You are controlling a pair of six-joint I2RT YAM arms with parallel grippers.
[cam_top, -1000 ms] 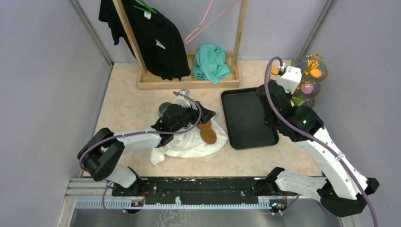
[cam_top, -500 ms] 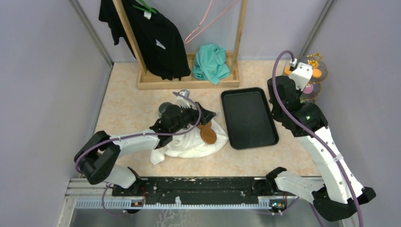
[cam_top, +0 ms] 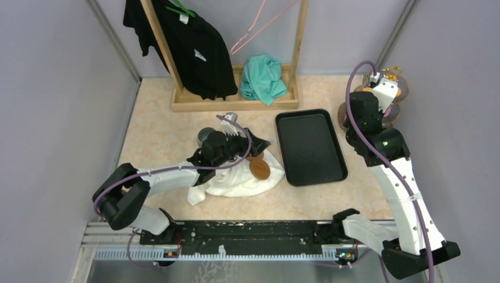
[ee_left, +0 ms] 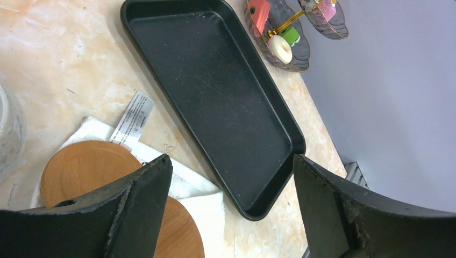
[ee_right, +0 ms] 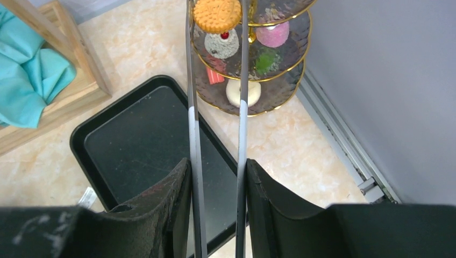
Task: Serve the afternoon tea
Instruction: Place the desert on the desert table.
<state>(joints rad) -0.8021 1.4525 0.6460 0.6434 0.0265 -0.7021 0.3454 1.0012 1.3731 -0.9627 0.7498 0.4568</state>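
Risk of dropping orange biscuit from tongs clamped in right claw, or bumping 3-tier stand; left claw wide, empty.

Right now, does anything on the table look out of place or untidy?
Yes: the white towel left of the black tray lies crumpled, its label sticking out, with two wooden discs lying on it. Nothing looks spilled or broken.

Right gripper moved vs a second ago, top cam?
Yes. In the top view the right gripper has swung right, off the black tray's right edge and toward the tiered stand, with the tongs in its grip.
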